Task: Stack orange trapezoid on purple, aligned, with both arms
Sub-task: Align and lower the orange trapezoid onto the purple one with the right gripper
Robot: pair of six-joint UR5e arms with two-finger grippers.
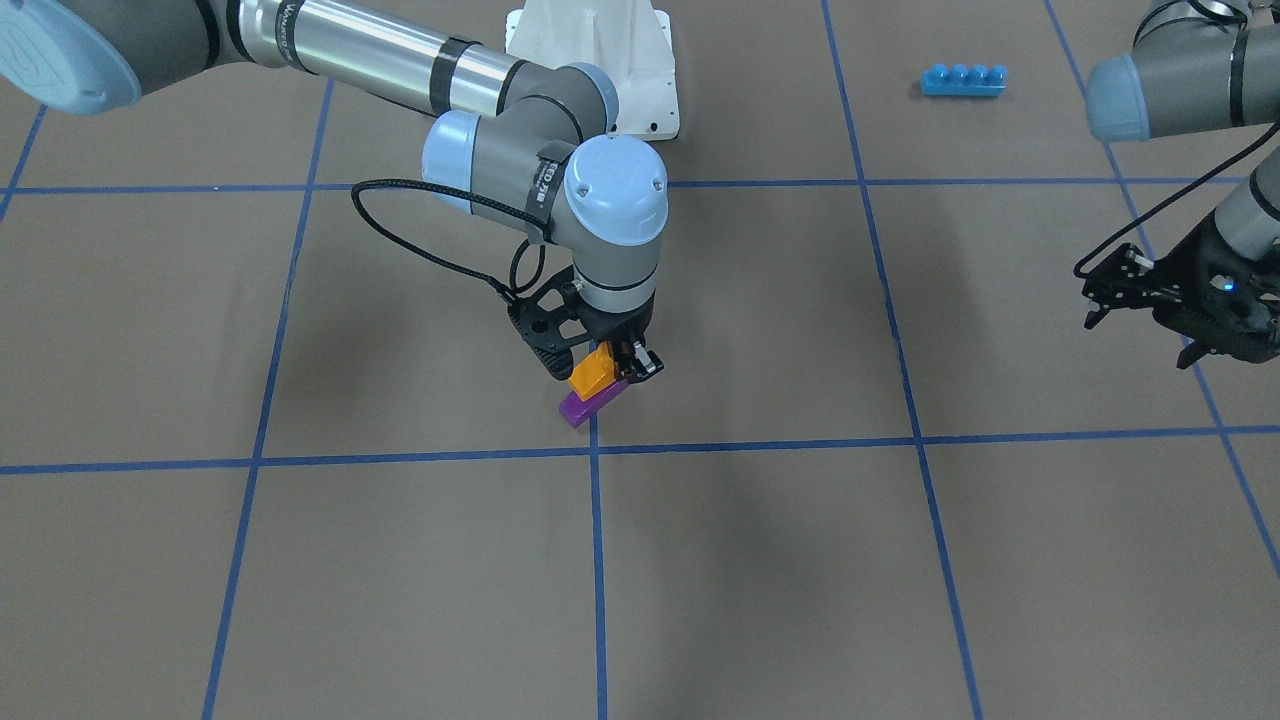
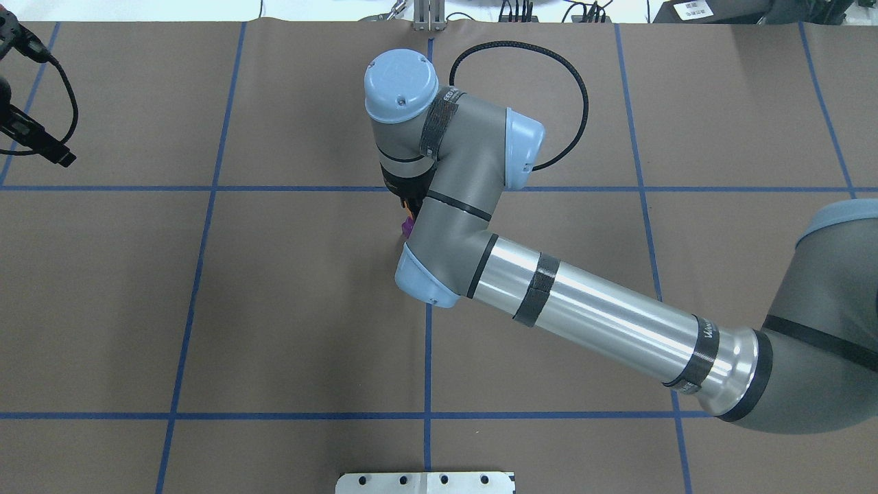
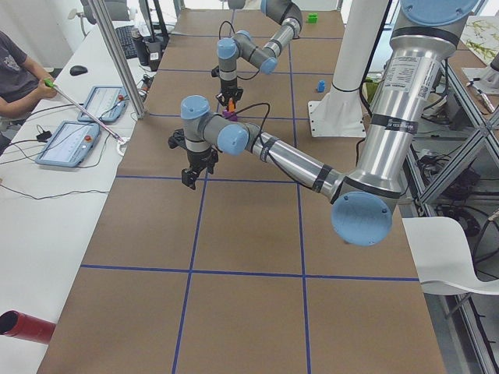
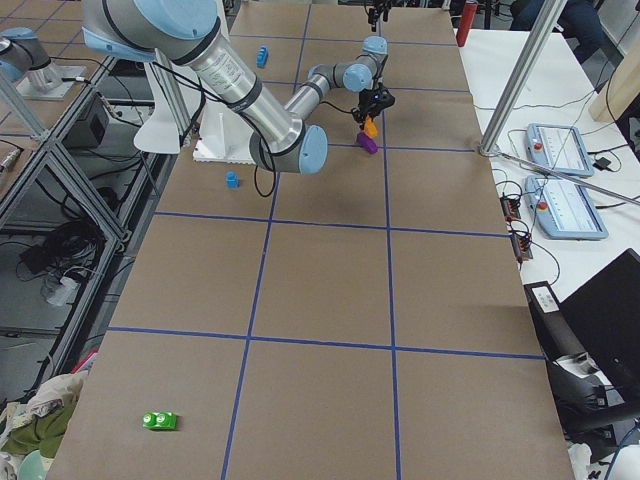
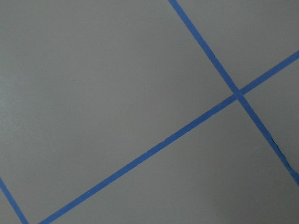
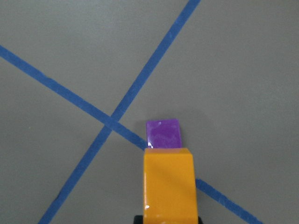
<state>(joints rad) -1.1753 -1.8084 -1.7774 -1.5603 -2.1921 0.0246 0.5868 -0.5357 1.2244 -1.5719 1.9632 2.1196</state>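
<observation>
My right gripper (image 1: 606, 362) is shut on the orange trapezoid (image 1: 590, 372) and holds it tilted right over the purple brick (image 1: 588, 406), which lies on the brown table beside a blue tape crossing. In the right wrist view the orange trapezoid (image 6: 169, 184) covers most of the purple brick (image 6: 163, 134). I cannot tell whether the two touch. In the overhead view the right arm hides nearly all of both. My left gripper (image 1: 1095, 300) is open and empty, hovering far off to the side; it also shows in the overhead view (image 2: 41, 140).
A long blue four-stud brick (image 1: 963, 80) lies near the robot's base plate (image 1: 600, 60). A small blue brick (image 4: 231, 179) and a green brick (image 4: 159, 420) lie far from the stack. An operator (image 3: 15, 74) sits at a side table with tablets.
</observation>
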